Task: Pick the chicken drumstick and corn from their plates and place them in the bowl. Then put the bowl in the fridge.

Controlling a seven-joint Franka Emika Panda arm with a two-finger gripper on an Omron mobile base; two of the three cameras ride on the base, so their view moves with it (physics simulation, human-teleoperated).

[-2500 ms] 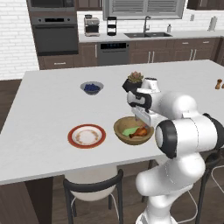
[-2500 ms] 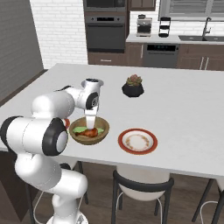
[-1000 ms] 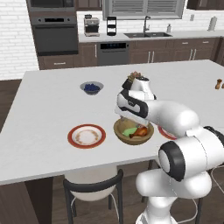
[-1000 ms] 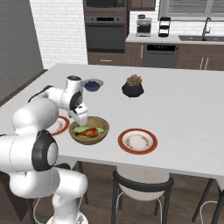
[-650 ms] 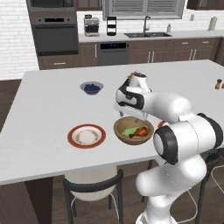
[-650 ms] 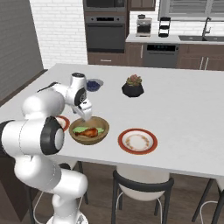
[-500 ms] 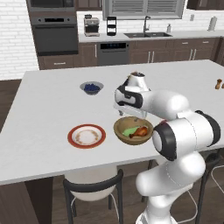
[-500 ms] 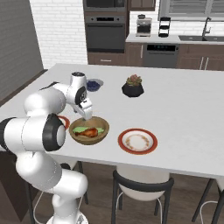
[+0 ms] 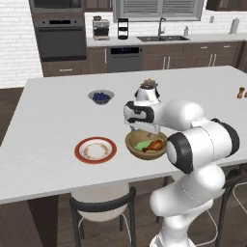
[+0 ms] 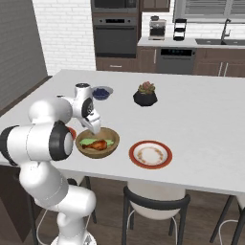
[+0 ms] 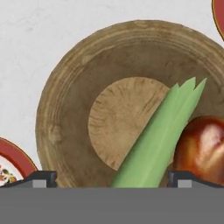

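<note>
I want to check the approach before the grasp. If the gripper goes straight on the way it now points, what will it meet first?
Probably the corn, lying inside the bowl directly ahead of the open gripper. The chicken drumstick sits just beside it. Depth is unclear, so the bowl's bottom might come first.

Items as I log them from my station:
- Bowl (image 11: 78, 105): wood, matt, ringed grain, rougher disc at bottom.
- Corn (image 11: 157, 135): pale green husk, smooth, matt.
- Drumstick (image 11: 201, 146): brown skin, glossy.
- Plates (image 9: 95, 150): glazed-looking white, red-orange rims, faint sheen.
- Surface (image 9: 43, 125): pale stone look, smooth, lightly mottled.
- Arm (image 9: 193, 120): white shell, glossy; I see dark matt joints.
</note>
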